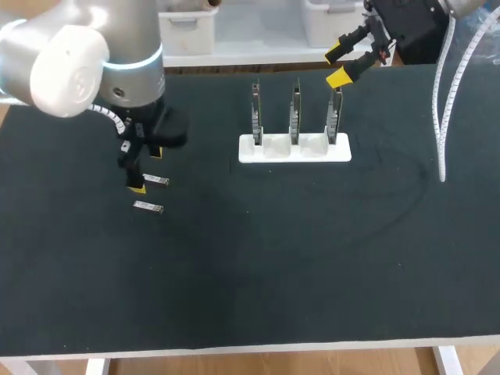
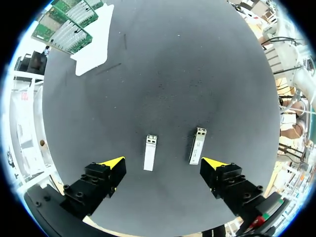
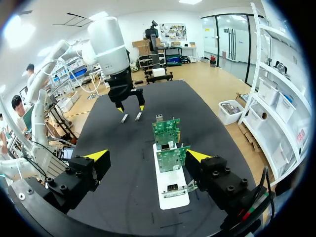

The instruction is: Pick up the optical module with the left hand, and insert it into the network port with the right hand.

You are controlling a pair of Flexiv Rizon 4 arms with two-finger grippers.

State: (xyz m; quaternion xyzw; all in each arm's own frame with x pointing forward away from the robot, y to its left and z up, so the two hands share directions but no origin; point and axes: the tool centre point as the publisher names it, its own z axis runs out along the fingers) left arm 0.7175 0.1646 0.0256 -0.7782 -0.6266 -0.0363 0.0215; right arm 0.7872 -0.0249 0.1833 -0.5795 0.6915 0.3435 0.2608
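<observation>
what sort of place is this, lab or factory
Most likely a robotics test bench in a lab: a black-covered table, a white plastic rack holding three green circuit boards upright, and two small silver metal optical modules below the left arm's open jaws.

Bright, even light falls from overhead, and the dark counter (image 1: pixel 273 258) soaks it up with almost no glare. The left arm (image 1: pixel 70 62) shows a soft sheen on its white shell and casts only a faint, soft-edged shadow under its fingers (image 1: pixel 137 187). The white rack (image 1: pixel 293 150) stands out brightest.
</observation>
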